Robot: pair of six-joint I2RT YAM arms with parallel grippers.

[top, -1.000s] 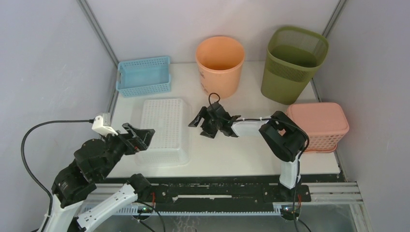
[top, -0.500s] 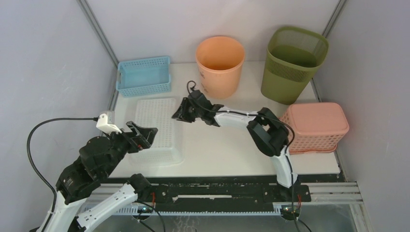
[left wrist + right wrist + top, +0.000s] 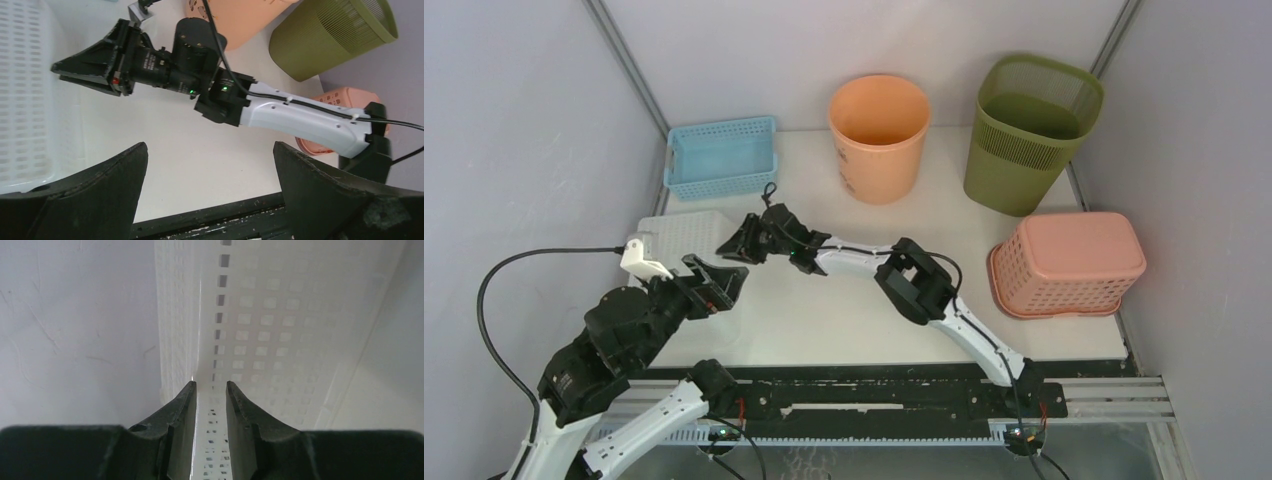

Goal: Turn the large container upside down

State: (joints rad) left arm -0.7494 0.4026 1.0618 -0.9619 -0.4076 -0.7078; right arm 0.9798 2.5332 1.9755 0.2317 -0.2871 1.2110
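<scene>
The large container is a white perforated basket (image 3: 676, 232) at the table's left, partly hidden behind my left arm. In the right wrist view its thin white wall (image 3: 212, 365) runs straight between the fingers. My right gripper (image 3: 736, 243) reaches far left and is shut on that right-hand wall (image 3: 210, 390). The left wrist view shows the same basket (image 3: 25, 100) with the right gripper (image 3: 75, 67) at its edge. My left gripper (image 3: 716, 282) hovers just in front of the basket, open with nothing between its fingers (image 3: 210, 150).
A blue basket (image 3: 721, 157) sits at the back left, an orange bucket (image 3: 879, 135) at the back middle and a green mesh bin (image 3: 1029, 130) at the back right. A pink basket (image 3: 1069, 262) lies upside down at the right. Grey walls close in both sides.
The right arm stretched left, its jaws closed onto the white basket's right wall, and the basket shifted left toward the side wall. The left arm barely moved.
</scene>
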